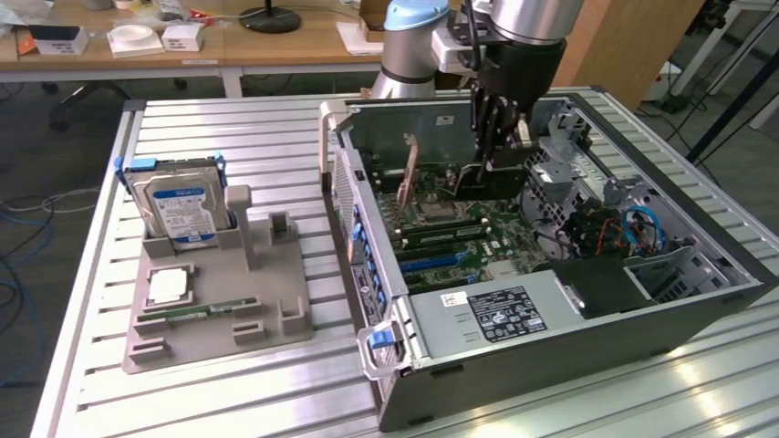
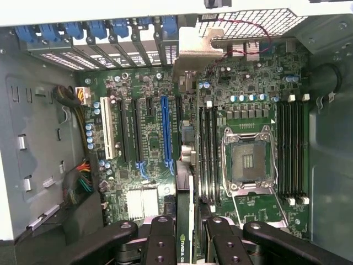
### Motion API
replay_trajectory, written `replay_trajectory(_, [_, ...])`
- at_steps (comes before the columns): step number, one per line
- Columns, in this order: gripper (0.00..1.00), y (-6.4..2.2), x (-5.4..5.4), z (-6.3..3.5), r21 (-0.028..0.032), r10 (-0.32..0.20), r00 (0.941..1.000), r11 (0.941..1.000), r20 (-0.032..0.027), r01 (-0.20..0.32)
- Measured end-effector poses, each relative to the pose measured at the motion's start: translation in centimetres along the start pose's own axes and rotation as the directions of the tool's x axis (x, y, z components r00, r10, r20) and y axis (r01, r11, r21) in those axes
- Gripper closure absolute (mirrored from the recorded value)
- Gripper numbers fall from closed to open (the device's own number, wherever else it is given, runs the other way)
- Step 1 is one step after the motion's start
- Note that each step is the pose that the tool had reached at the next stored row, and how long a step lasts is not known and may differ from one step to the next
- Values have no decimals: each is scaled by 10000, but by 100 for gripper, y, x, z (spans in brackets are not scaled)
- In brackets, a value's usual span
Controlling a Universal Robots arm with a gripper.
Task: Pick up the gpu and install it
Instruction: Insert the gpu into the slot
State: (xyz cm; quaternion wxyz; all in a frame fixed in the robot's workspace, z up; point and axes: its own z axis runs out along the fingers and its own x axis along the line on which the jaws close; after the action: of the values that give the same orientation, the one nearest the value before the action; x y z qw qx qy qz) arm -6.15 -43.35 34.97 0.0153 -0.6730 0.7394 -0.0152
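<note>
The gpu (image 1: 483, 181), a thin dark card, hangs upright inside the open computer case (image 1: 681, 319), above the motherboard (image 1: 475, 242). My gripper (image 1: 497, 151) reaches down from above and is shut on the card's top edge. In the wrist view the gpu (image 2: 186, 182) shows edge-on between my black fingers (image 2: 160, 237), with my gripper (image 2: 187, 240) shut on it. Its silver end bracket (image 2: 193, 49) points toward the case's slotted rear wall. The card hovers just beside the long blue slot (image 2: 167, 132), and I cannot tell whether it touches the board.
A grey holder (image 1: 262, 301) on the slatted table at the exterior view's left carries a silver hard drive (image 1: 181, 208), a processor chip (image 1: 167, 286) and a green memory stick (image 1: 195, 313). Inside the case are the processor socket (image 2: 248, 160), memory slots (image 2: 292, 154), cables (image 1: 608, 228) and the power supply (image 1: 499, 315).
</note>
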Motion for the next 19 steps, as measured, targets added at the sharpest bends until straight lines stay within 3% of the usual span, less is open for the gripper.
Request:
replay_trajectory(4, [74,1,0,6,26,-8,10000,10000,6,8])
replay_trajectory(10, [74,2,0,43,234,-477,9989,9986,24,477])
replay_trajectory(19, [74,4,0,88,251,-566,9984,9981,23,565])
